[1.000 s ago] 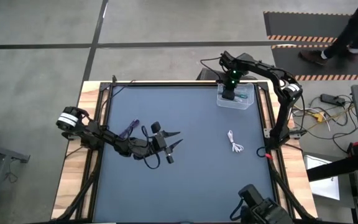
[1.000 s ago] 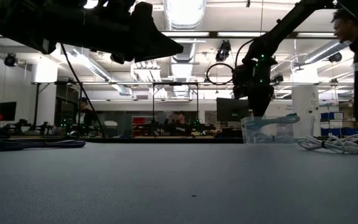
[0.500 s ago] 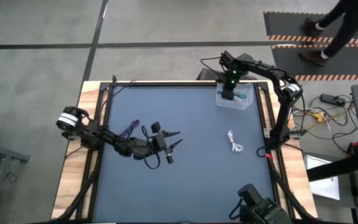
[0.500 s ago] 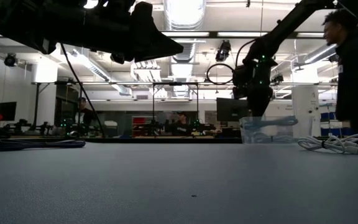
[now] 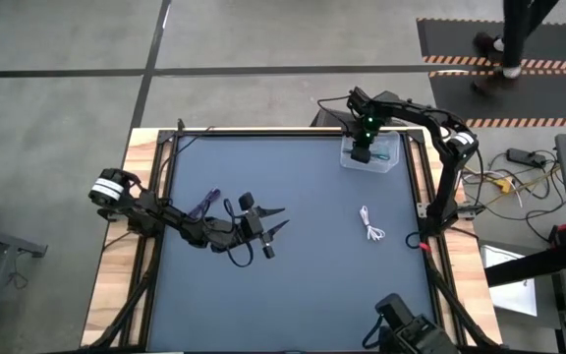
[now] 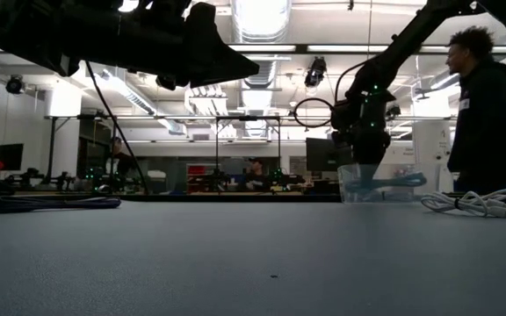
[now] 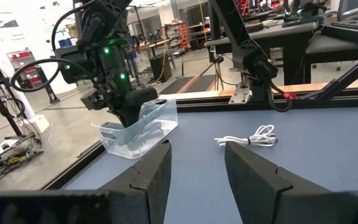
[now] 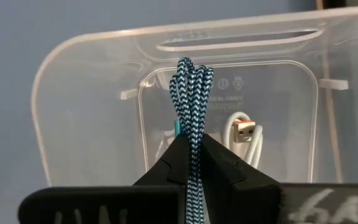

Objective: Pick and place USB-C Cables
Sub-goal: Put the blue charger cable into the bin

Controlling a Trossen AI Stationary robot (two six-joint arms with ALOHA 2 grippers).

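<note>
Right gripper [image 8: 191, 158] has dipped slightly lower over the bin since a second ago, bin nudged a touch too; the person beyond the table [image 6: 486, 114] has walked further along; left arm unchanged. Right fingers are pinched tight on the teal cable [image 8: 191, 106], which sticks out folded from between the tips, hanging right over the open mouth of the clear bin [image 5: 389, 162] at the far right corner of the table [image 5: 312, 285]. Not released yet. Left gripper [image 7: 197, 162] hovers above mid-table, jaws parted, holding nothing, pointing toward the bin. Progress, judging from layout: one white cable [image 8: 244, 137] already lies in the bin, plug showing through the bottom; the teal one is about to be dropped in, so call it nearly two of four. Still left on the table: the other white cable [image 5: 371, 225], loosely folded on the right side, well apart from the bin, and the purple cable [image 5: 204, 205] on the left side just beside the left arm. Bin contents: the white cable only, teal above it, nothing else visible.
</note>
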